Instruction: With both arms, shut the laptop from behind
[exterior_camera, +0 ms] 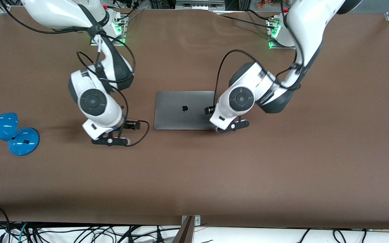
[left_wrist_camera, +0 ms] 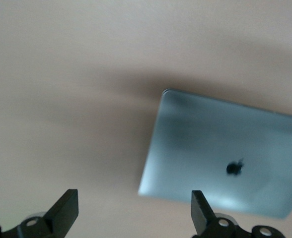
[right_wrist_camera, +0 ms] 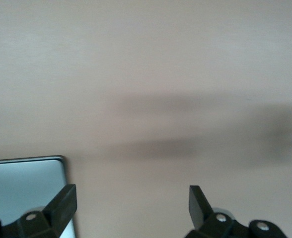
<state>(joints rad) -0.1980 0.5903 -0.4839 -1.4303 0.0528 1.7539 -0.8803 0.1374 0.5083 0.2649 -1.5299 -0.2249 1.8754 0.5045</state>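
Note:
The space-grey laptop [exterior_camera: 184, 110] lies flat on the brown table with its lid down and the dark apple logo facing up. My left gripper [exterior_camera: 232, 126] is open and empty, over the laptop's edge at the left arm's end. In the left wrist view the lid [left_wrist_camera: 225, 153] lies past the open gripper [left_wrist_camera: 133, 213]. My right gripper [exterior_camera: 115, 137] is open and empty over bare table, beside the laptop toward the right arm's end. In the right wrist view a corner of the laptop [right_wrist_camera: 22, 191] shows beside one finger of the open gripper [right_wrist_camera: 131, 208].
A blue desk lamp [exterior_camera: 10, 131] lies on the table [exterior_camera: 194, 179] near the edge at the right arm's end. Black cables hang from both wrists. The arms' bases [exterior_camera: 279, 32] stand along the table's edge farthest from the front camera.

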